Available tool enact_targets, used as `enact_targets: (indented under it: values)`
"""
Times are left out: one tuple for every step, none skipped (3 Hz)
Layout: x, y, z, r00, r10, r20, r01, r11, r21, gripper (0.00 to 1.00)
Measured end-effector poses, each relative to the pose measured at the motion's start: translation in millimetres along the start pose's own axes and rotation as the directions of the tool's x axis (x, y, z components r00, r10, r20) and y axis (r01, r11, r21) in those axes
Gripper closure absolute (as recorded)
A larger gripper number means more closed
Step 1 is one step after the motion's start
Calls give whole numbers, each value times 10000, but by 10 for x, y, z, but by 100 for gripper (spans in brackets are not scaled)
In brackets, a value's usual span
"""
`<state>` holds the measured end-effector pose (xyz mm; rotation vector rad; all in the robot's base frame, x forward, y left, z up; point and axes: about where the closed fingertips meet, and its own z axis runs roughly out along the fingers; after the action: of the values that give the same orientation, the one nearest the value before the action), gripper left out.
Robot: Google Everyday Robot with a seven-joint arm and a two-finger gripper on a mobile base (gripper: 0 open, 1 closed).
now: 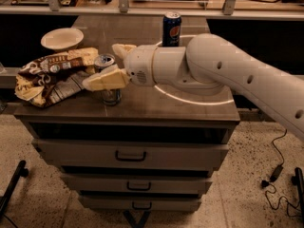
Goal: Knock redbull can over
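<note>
The hand [100, 66] hangs low over the left part of the worktop [190, 110], released, with its two pale fingers spread. The redbull can [111, 97] stands upright between them. The near finger [105, 80] crosses the can's middle and hides its label, so only the silver top and the base show. Whether either finger touches the can cannot be told. Behind the hand and to its right stands a dark-blue can [171, 28] bearing the Pepsi roundel. Just left of the hand lies a crumpled brown snack bag [50, 75], its print unreadable. A pale bowl [61, 38] sits beyond the bag. The arm runs off the right edge.
</note>
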<state>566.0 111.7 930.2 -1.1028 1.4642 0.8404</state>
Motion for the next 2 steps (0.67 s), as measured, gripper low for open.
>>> enact_targets:
  values:
    - [16, -43, -37, 9999, 78, 117, -79, 9999, 144, 41]
    - [5, -78, -34, 9995, 159, 276, -164, 9997, 154, 64]
